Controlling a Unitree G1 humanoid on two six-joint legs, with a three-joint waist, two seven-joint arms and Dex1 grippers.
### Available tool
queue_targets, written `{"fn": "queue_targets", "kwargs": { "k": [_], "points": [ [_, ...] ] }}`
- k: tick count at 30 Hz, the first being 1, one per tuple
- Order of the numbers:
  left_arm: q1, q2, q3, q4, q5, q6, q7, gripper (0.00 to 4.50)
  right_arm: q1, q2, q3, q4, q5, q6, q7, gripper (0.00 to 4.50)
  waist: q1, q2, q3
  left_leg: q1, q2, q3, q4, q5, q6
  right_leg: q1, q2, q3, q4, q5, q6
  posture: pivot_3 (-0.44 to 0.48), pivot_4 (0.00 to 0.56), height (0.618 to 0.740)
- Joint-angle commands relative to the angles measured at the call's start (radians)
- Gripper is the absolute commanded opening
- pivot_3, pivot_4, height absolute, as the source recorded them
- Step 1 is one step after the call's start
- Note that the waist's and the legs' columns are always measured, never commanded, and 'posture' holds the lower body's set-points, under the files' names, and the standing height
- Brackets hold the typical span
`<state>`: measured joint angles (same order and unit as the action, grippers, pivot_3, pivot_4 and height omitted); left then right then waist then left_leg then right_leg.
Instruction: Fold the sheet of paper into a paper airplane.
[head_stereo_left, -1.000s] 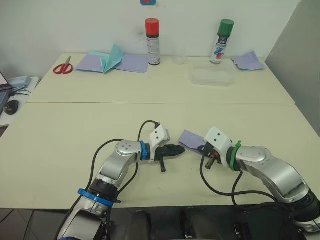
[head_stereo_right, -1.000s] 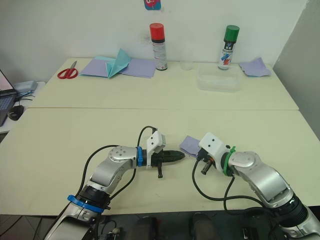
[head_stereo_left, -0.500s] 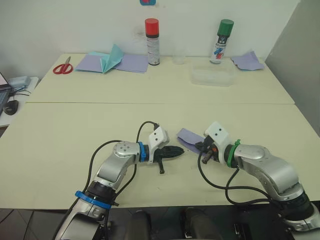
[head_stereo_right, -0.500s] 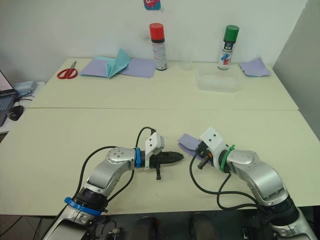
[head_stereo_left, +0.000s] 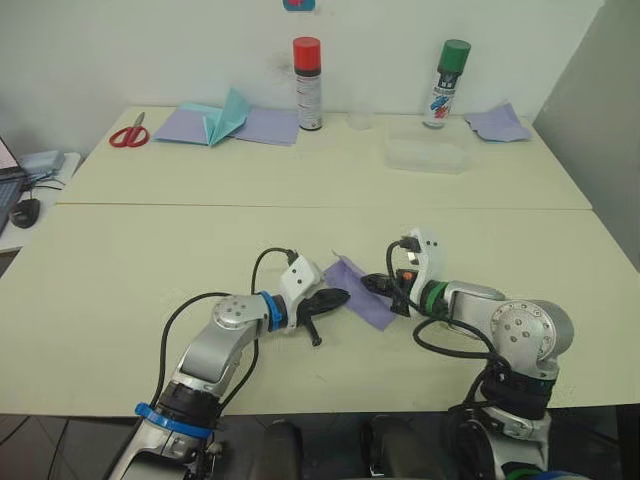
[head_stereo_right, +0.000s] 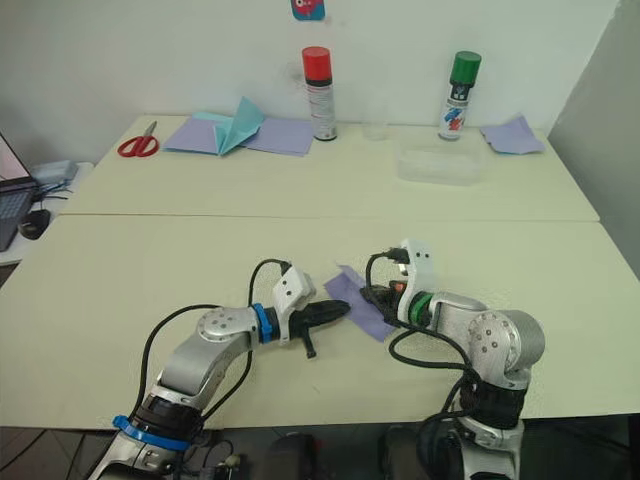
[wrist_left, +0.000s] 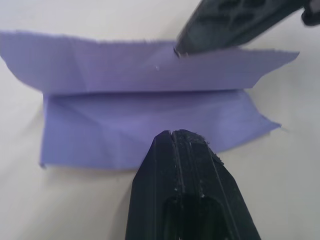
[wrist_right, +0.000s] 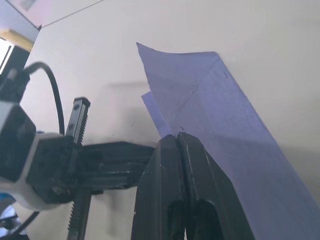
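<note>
Around the middle of the near table (head_stereo_left: 120, 300), between the two grippers: one sheet of paper (head_stereo_left: 357, 290), lavender, creased, folded lengthwise so that one flap stands up from the half lying flat on the tabletop.

Right gripper (head_stereo_left: 374, 285): fingers pressed together on the raised flap's edge (whether they pinch it cannot be told in the right wrist view, sheet at (wrist_right: 215, 110)).

Left gripper (head_stereo_left: 334, 297): fingers together, nothing between them, tip at the sheet's near border over the flat half; whether it touches the paper cannot be told.

Open room: bare tabletop to either side of the arms and ahead of the sheet up to the seam where the far table (head_stereo_left: 330, 170) begins.

Far table, along the wall, robot's left to right:
- red-handled scissors (head_stereo_left: 127, 133), at the left end;
- teal paper plane (head_stereo_left: 228, 113), resting on wider lavender sheets (head_stereo_left: 265, 125);
- spray can, red cap (head_stereo_left: 307, 70);
- spray can, green cap (head_stereo_left: 446, 70);
- lavender scrap (head_stereo_left: 498, 122), rumpled, near the right edge.

Containers: a small clear cup between the two cans, and one clear plastic box (head_stereo_left: 427, 153), lying in front of the green-capped can; contents cannot be made out.
</note>
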<state>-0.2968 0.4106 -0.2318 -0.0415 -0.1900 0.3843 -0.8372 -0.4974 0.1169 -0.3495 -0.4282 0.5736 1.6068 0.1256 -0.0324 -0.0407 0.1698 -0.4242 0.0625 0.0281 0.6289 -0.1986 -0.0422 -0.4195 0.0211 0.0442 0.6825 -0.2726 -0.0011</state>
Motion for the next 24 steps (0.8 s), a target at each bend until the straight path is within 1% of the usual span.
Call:
{"fn": "queue_targets", "kwargs": {
  "k": [1,4,7,10,12,15,18,21,24],
  "points": [
    [-0.004,-0.006,-0.015,-0.014,0.043,-0.006,0.046,0.0,-0.047,0.063,-0.096,0.013,0.101,0.008,-0.138,0.03,0.0,0.0,0.0,0.0,0.0,0.0,0.0,0.0,0.0,0.0,0.0,0.0,0.0,0.0,0.0,0.0,0.15,0.74],
    [-0.023,-0.037,-0.003,0.008,0.046,-0.016,0.079,0.0,-0.069,0.116,-0.152,0.032,0.192,0.008,-0.275,0.03,0.001,0.0,0.0,0.0,0.0,0.0,0.0,0.0,0.0,0.001,-0.001,0.0,0.0,0.0,0.0,0.0,0.15,0.74],
    [-0.041,-0.063,0.011,0.005,0.023,-0.001,0.086,0.0,-0.079,0.155,-0.188,0.046,0.302,0.008,-0.413,0.03,0.0,0.0,0.0,0.0,0.0,0.0,0.0,0.0,0.0,0.0,-0.002,0.0,0.0,0.001,0.001,0.0,0.15,0.74],
    [-0.042,-0.072,0.003,-0.008,0.005,0.003,0.063,0.0,-0.071,0.147,-0.189,0.062,0.406,0.008,-0.514,0.03,-0.001,0.0,0.0,-0.001,-0.001,0.001,0.0,0.0,0.0,0.0,-0.002,0.0,-0.001,0.001,0.001,0.0,0.15,0.74],
    [-0.048,-0.079,-0.006,0.005,0.019,0.002,0.071,0.0,-0.065,0.127,-0.188,0.082,0.455,0.008,-0.563,0.03,-0.003,0.0,0.0,-0.001,-0.001,0.001,0.0,0.0,0.0,0.0,-0.002,0.0,-0.001,0.001,0.001,0.0,0.15,0.74],
    [-0.068,-0.094,-0.029,0.066,0.063,-0.002,0.098,0.0,-0.067,0.099,-0.196,0.113,0.512,0.008,-0.616,0.03,-0.003,0.001,0.0,-0.001,-0.001,0.0,-0.001,0.0,0.0,0.0,-0.001,0.0,-0.001,0.001,0.001,0.0,0.15,0.74],
    [-0.08,-0.082,-0.076,0.127,0.1,0.021,0.079,0.0,-0.076,0.072,-0.2,0.135,0.561,0.008,-0.652,0.03,-0.003,0.001,-0.001,-0.001,-0.001,0.0,0.0,0.0,0.0,0.0,0.0,0.0,-0.001,0.001,0.001,0.0,0.15,0.74],
    [-0.086,-0.076,-0.106,0.169,0.12,0.053,0.069,0.0,-0.089,0.031,-0.192,0.155,0.588,0.008,-0.662,0.03,-0.003,0.004,-0.003,0.0,-0.001,0.0,0.0,0.0,0.0,0.001,-0.001,0.0,-0.001,0.001,0.001,0.0,0.15,0.74],
    [-0.086,-0.074,-0.119,0.177,0.129,0.08,0.075,0.0,-0.106,-0.011,-0.189,0.17,0.607,0.008,-0.659,0.03,-0.003,0.007,-0.005,0.002,-0.001,0.0,0.0,0.0,0.0,0.004,-0.001,0.0,-0.002,0.001,0.002,0.0,0.15,0.74]
  ]
}}
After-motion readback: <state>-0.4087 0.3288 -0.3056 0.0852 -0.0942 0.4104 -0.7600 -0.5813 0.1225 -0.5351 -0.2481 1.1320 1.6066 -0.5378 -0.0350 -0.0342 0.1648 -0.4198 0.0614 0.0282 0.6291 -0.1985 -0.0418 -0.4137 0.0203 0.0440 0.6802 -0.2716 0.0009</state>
